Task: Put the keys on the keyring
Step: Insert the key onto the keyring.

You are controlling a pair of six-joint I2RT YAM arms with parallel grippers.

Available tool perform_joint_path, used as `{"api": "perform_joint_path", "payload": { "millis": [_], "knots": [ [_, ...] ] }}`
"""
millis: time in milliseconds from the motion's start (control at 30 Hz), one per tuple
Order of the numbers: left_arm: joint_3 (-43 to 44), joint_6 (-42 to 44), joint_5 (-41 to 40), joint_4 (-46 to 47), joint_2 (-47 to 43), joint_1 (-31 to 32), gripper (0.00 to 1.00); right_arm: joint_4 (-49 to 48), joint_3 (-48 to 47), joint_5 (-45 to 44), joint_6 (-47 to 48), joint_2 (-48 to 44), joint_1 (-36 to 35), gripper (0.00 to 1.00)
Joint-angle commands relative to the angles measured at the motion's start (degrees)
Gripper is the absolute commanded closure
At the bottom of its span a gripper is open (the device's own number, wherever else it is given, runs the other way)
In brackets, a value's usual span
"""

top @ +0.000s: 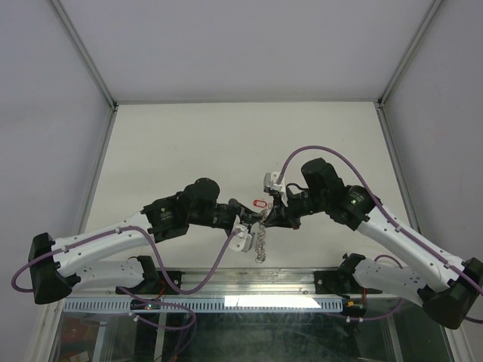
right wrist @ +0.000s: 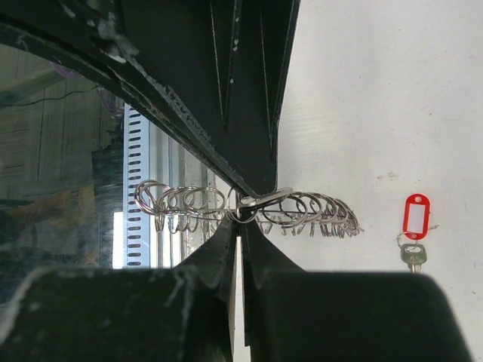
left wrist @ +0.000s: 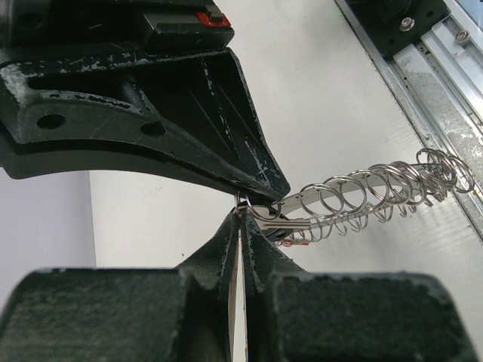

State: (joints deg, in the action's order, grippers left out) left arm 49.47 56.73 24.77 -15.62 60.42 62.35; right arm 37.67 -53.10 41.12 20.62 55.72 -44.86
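A keyring (left wrist: 362, 186), a flat grey metal band fringed with many small silver wire loops, is held above the counter between two black robot grippers. From each wrist camera it appears edge-on, as a thin strip with the loops standing out along it like a coil. From overhead the keyring (top: 261, 243) hangs as a short glinting chain just below where the two arms meet, near the front edge of the counter.

The left gripper (left wrist: 243, 205) is clenched on one end of the ring. The right gripper (right wrist: 243, 211) is pinched tight on a wire loop near the middle of the keyring (right wrist: 302, 211).

One red-tagged key (right wrist: 415, 219), a tiny silver key with an oblong red tag and a pale label window, lies flat on the counter beside the grippers, apart from the ring. Overhead, the red-tagged key (top: 259, 203) sits between the two arms.

The counter (top: 189, 143) is plain matte white. Pale grey walls (top: 226, 45) enclose it, joined by slim metal frame posts (top: 83, 53). A slotted metal rail (top: 249, 302) runs along the near edge.
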Motion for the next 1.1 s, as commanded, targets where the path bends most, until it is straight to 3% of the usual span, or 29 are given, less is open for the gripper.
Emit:
{"api": "perform_joint_path", "payload": {
  "millis": [0, 1067],
  "knots": [
    [2.53, 2.66, -1.58, -1.64, 0.43, 1.17, 1.0, -3.16, -3.56, 0.64, -0.78, -0.61, -0.09, 1.0],
    [8.19, 12.04, -12.48, -12.05, 3.77, 5.98, 1.0, -0.67, -4.55, 0.76, -0.59, 2.99, -0.09, 1.0]
  ]
}}
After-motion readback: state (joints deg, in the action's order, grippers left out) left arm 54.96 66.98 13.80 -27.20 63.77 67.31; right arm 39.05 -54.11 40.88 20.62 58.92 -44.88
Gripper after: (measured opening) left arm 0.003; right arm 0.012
